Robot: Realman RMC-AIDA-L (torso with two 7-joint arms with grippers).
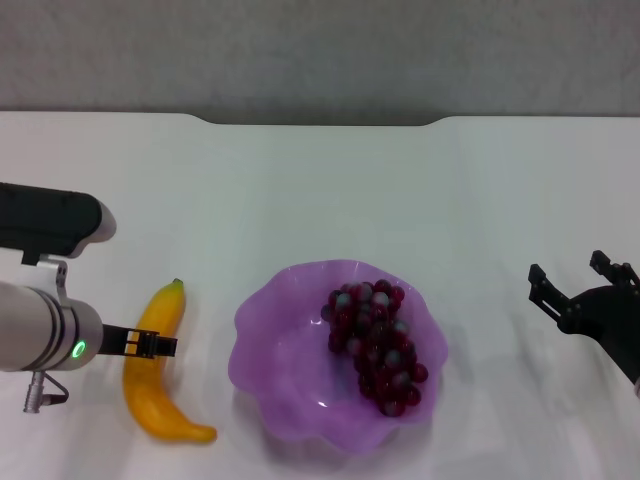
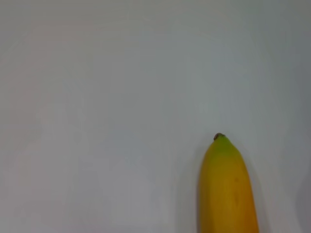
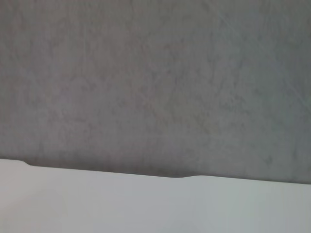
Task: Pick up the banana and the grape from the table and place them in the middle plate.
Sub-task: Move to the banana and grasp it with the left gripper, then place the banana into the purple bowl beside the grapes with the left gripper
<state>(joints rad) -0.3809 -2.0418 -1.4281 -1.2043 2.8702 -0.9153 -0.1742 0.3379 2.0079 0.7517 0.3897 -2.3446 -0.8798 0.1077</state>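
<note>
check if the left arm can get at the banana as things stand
Probably yes: the left tool is already over the banana, which lies on the white table beside the purple plate, nothing covering it.

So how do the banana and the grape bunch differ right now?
The smooth curved yellow banana lies on the white tabletop, outside the plate; the dark red-purple grape bunch already sits inside the translucent purple scalloped plate. The banana is one long piece; the grapes are many small round ones. The left gripper is over the banana's middle; the right gripper is off to the plate's right, jaws open.
</note>
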